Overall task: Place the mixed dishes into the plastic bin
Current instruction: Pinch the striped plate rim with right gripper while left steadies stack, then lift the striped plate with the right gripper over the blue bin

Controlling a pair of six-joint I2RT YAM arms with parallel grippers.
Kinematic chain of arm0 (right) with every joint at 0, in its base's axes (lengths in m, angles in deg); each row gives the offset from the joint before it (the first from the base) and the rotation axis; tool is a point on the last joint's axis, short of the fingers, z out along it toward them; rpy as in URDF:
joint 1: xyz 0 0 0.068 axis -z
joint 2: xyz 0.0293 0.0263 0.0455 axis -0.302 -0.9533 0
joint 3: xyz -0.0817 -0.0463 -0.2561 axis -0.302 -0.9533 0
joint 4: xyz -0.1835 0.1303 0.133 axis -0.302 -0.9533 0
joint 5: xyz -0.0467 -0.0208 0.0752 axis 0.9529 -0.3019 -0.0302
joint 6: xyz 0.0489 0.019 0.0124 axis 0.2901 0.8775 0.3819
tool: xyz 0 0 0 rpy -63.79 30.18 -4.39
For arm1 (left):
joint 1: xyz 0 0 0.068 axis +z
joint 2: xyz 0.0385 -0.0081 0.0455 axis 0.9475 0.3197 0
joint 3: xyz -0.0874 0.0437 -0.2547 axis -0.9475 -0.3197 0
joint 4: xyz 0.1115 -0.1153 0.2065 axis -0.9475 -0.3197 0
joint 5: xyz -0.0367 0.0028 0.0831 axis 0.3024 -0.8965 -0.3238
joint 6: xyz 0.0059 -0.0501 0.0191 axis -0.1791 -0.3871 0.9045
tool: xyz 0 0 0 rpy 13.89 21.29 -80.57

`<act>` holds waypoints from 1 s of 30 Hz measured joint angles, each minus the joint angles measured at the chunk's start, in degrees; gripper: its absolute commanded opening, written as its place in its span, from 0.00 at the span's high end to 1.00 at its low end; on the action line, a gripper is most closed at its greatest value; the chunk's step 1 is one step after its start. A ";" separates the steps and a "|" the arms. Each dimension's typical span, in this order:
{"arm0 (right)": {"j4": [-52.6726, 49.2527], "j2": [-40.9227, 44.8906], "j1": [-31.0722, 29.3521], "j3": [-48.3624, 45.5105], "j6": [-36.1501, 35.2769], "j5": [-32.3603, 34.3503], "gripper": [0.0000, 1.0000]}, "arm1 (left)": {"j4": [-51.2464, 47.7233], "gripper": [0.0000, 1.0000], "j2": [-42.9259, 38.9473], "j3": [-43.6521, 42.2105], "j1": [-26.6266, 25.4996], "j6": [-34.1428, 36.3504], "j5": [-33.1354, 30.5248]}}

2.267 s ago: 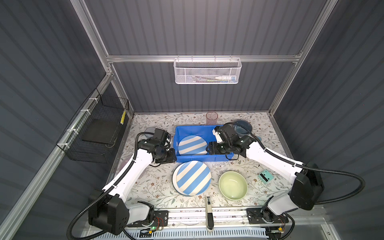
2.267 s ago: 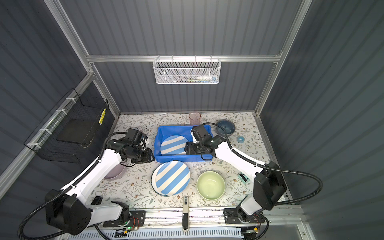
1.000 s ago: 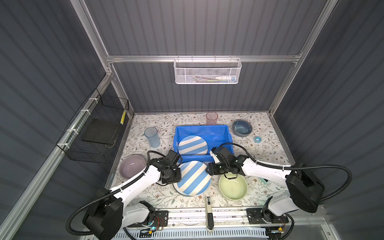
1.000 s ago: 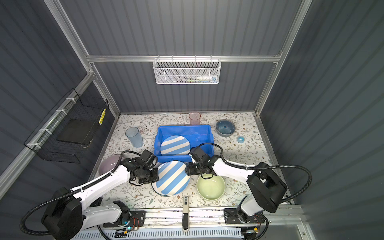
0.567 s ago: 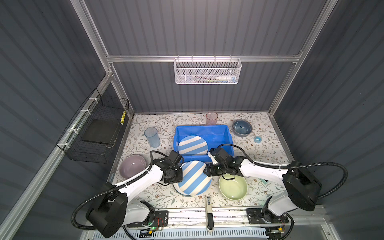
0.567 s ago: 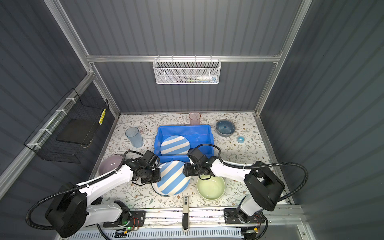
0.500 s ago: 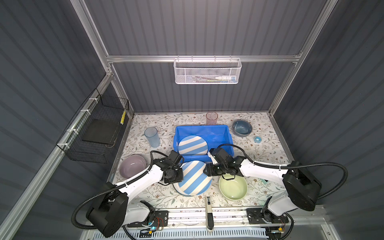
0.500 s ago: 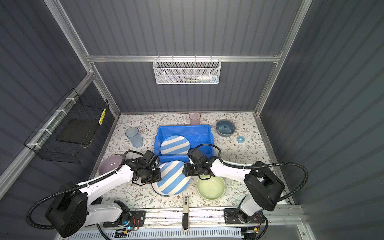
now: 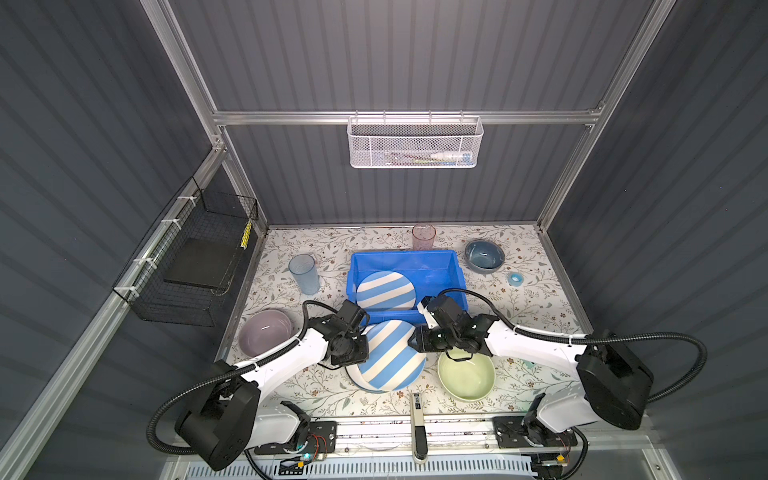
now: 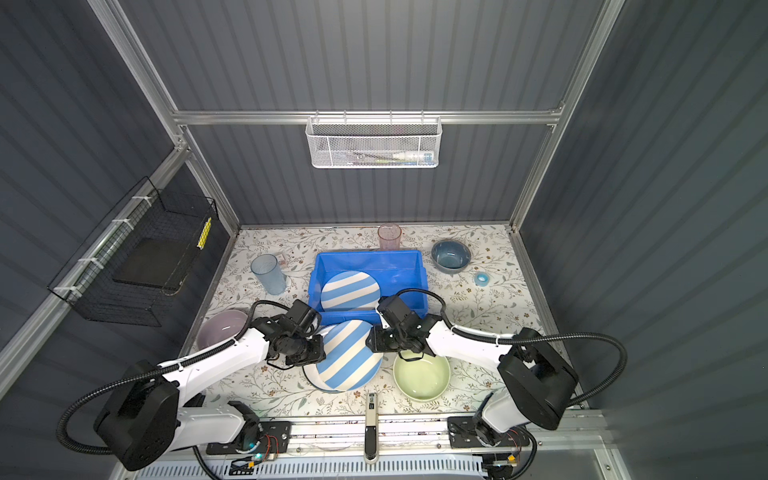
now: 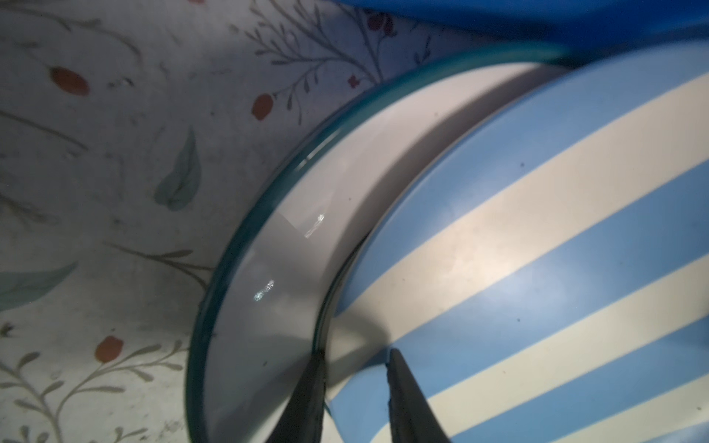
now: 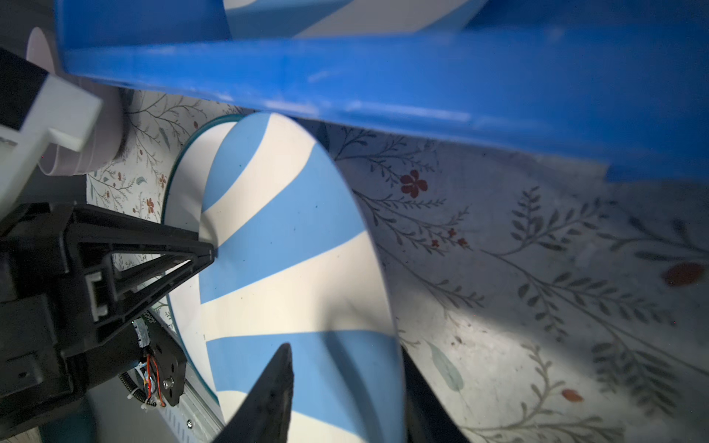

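Observation:
A blue-white striped plate point(image 9: 388, 353) point(image 10: 349, 357) rests tilted on a white teal-rimmed plate point(image 9: 355, 376) point(image 11: 307, 191), in front of the bright blue plastic bin point(image 9: 403, 262) point(image 10: 368, 259). My left gripper point(image 9: 366, 348) point(image 11: 355, 368) is shut on the striped plate's left rim, one finger under it and one on top. At the right rim, my right gripper point(image 9: 411, 340) point(image 12: 345, 353) straddles the edge with a gap still showing, so it is open. A second striped plate point(image 9: 385, 291) lies inside the bin.
A pale green bowl point(image 9: 466, 374) sits right beside my right arm. A lilac bowl point(image 9: 266, 332) and a blue tumbler point(image 9: 303, 274) stand at the left. Behind and to the right of the bin are a pink tumbler point(image 9: 424, 237), a grey-blue bowl point(image 9: 484, 255) and a teal tape roll point(image 9: 515, 278).
Both arms came forward from the bin to the front striped plate. Over the last second the right jaws have narrowed round its rim, and the plate has shifted slightly to the right.

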 measured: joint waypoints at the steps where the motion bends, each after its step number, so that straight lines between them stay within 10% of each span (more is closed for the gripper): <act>1: -0.04 0.33 0.00 0.00 0.00 0.00 0.62 | 0.02 0.70 0.15 0.11 0.02 0.13 0.15; 30: -1.05 5.25 0.31 1.14 2.14 -1.53 0.99 | -1.07 0.69 1.97 2.78 -0.72 1.84 -0.92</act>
